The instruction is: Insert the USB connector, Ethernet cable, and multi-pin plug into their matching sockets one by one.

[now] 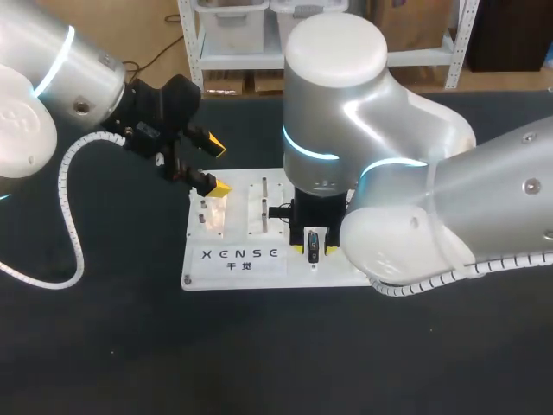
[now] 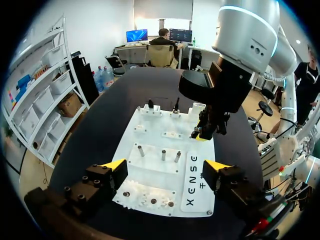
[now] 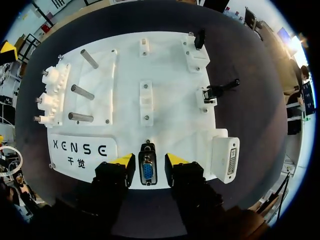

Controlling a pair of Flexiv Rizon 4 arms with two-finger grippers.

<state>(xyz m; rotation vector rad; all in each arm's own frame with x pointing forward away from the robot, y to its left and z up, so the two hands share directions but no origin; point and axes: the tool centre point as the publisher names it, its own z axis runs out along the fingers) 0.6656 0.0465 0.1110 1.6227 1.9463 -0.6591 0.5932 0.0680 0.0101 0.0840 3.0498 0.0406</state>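
While the left hand [image 1: 216,167] hangs wide open and empty over the peg end of the white fixture board [image 3: 175,115], apparently parked clear of the work, the right hand [image 3: 148,161] stands at the board's opposite edge. Its yellow fingers straddle the blue multi-pin plug [image 3: 147,172] with a sliver of gap showing, so it looks open around the plug, lined up to grip or press. The plug stands in a white holder at that edge; whether it is fully seated I cannot tell. Just beside it, a white socket block [image 3: 226,157] shows its pin face unfilled. A corner connector [image 3: 200,39] and a side connector [image 3: 225,86], both black, rest in white holders; the board lies on the dark tabletop [image 1: 259,363].
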